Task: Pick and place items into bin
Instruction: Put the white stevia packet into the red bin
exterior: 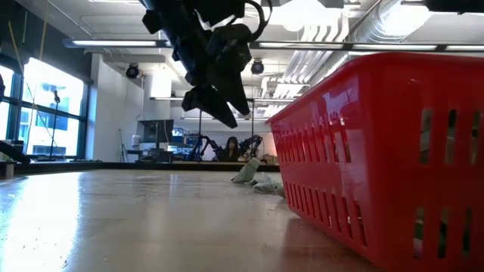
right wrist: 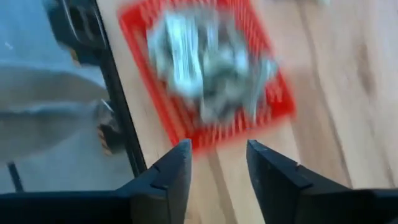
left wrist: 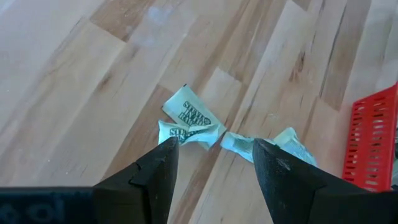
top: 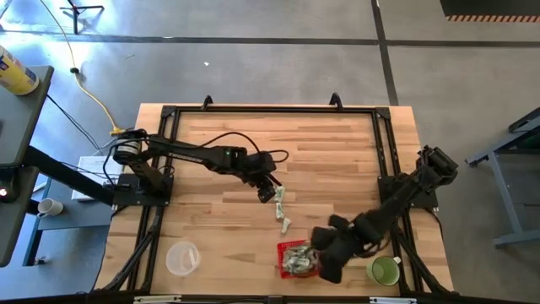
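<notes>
Three pale green-and-white wrapped items [top: 279, 196] [top: 285, 225] lie on the wooden table near its middle. My left gripper [top: 270, 190] hangs open just above them; in its wrist view two items lie beyond the fingertips and another [left wrist: 273, 143] by one finger. In the low view it [exterior: 227, 117] is clear of the table. The red bin [top: 297, 257] stands near the front edge, with several items [right wrist: 205, 68] inside. My right gripper [top: 325, 257] is at the bin's right side, open [right wrist: 219, 149], with nothing between its fingers.
A clear round container [top: 182, 257] stands at the front left and a green cup [top: 384, 270] at the front right, beside my right arm. The dark frame rail [right wrist: 118, 93] runs along the table's edge close to the bin. Bare wood lies to the left and far side.
</notes>
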`<control>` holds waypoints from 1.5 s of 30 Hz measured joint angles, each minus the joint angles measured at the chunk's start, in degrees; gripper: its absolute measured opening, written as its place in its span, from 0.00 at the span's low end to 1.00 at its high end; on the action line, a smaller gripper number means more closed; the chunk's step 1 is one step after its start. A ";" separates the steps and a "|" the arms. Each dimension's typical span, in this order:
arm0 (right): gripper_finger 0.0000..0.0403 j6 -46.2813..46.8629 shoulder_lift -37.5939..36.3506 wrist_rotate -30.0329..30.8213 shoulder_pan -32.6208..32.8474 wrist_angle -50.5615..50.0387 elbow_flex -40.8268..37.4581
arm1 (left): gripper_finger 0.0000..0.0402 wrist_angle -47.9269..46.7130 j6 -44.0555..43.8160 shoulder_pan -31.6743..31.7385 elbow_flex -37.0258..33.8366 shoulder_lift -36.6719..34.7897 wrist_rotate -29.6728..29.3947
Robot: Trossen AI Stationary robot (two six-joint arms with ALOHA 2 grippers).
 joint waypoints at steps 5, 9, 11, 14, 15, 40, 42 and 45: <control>0.41 7.91 0.02 -4.61 5.81 -6.43 0.00 | 0.59 0.34 1.14 0.00 -0.02 0.00 -0.09; 0.42 14.34 0.02 -2.51 9.03 -9.28 0.00 | 0.59 3.15 5.47 0.00 -0.02 0.00 -0.13; 0.42 16.53 0.02 -3.31 10.28 -8.58 0.00 | 0.59 4.39 10.48 0.00 -0.01 0.34 -0.15; 0.42 15.76 0.02 -1.24 12.34 -6.94 0.00 | 0.59 4.59 18.66 0.00 -0.05 2.06 -0.21; 0.42 15.24 0.02 -0.57 12.80 -6.12 0.00 | 0.59 4.83 21.07 0.00 -0.09 2.83 -0.31; 0.42 13.81 0.02 1.58 13.38 -8.86 0.00 | 0.59 7.07 43.32 -0.85 -0.05 12.27 -1.39; 0.42 13.78 0.02 1.45 13.25 -9.01 0.00 | 0.59 6.96 43.89 -0.79 -0.02 13.27 -3.47; 0.42 13.77 0.02 1.55 13.08 -9.05 0.00 | 0.57 7.03 43.65 -0.27 -0.01 13.20 -3.97</control>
